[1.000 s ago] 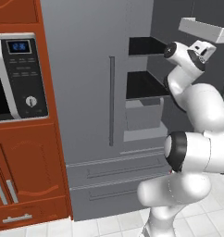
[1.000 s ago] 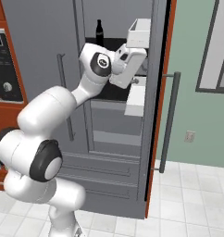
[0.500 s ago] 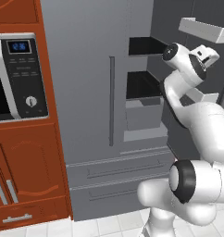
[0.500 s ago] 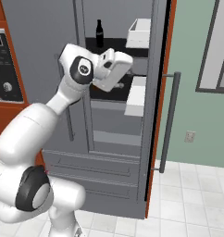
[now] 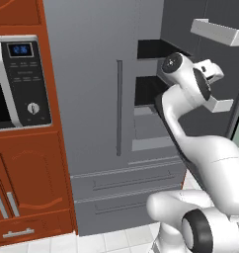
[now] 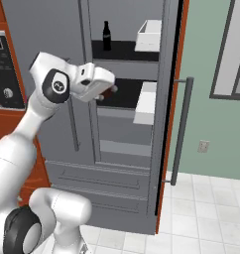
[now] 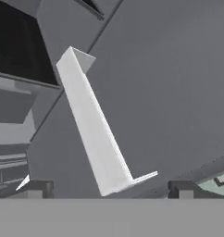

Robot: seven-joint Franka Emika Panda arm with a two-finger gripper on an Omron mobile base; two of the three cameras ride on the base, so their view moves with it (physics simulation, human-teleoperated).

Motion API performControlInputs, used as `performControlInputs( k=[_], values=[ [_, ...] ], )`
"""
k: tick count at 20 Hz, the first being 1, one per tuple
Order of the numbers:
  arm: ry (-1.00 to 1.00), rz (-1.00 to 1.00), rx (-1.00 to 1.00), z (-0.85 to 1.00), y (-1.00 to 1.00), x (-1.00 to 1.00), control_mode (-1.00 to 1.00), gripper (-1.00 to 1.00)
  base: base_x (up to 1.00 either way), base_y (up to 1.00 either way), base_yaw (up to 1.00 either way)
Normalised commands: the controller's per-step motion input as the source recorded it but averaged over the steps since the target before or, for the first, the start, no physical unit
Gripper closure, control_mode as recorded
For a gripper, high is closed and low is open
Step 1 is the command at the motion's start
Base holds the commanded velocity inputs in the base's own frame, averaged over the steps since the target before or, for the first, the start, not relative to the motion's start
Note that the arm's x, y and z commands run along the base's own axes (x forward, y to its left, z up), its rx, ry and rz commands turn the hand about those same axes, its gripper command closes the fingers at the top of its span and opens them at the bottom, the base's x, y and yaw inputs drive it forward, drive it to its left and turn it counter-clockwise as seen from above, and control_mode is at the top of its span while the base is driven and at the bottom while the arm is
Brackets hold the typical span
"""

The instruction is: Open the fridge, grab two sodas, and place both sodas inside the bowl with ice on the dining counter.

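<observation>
Left base view: fridge (image 5: 99,113) has its right door swung open, black shelves showing in the gap. My arm is up at mid-shelf height with the hand turned toward the open door; a white door bin (image 5: 221,104) sits just beside the wrist. I can't make out a soda from here.

Right base view: one soda (image 6: 106,35) stands upright on the top shelf, neck up, toward the back. End effector (image 6: 109,91) is empty, in front of the shelf below, so the bottle is above it and deeper into the fridge. Long axis is vertical, so I judge a side-on grasp after raising the hand. A second soda isn't visible to me.

Hand view: camera is rolled and faces the inner door panel, with a bin (image 7: 93,125) running diagonally across. Fingertips (image 7: 37,189) sit far apart at the bottom edge, so jaws are spread wide, nothing between them. Shelf cavity lies at upper left of this view.
</observation>
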Motion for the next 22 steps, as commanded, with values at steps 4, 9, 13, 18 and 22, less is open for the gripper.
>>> performControlInputs(
  k=[4,9,13,18,22],
  values=[
    [-0.09,0.0,0.28,0.0,0.68,-0.31,-1.0,-1.0,0.0,0.0,0.0],
    [-0.1,0.0,0.36,0.0,0.64,-0.34,-1.0,-1.0,0.0,0.0,0.0],
    [-0.13,0.04,0.36,0.0,0.59,-0.29,-1.0,-1.0,0.0,0.0,0.0],
    [-0.27,0.13,0.21,0.0,0.72,-0.13,-1.0,-1.0,0.0,0.0,0.0],
    [-0.25,0.19,0.07,0.0,0.81,0.02,-1.0,-1.0,0.0,0.0,0.0]
  ],
)
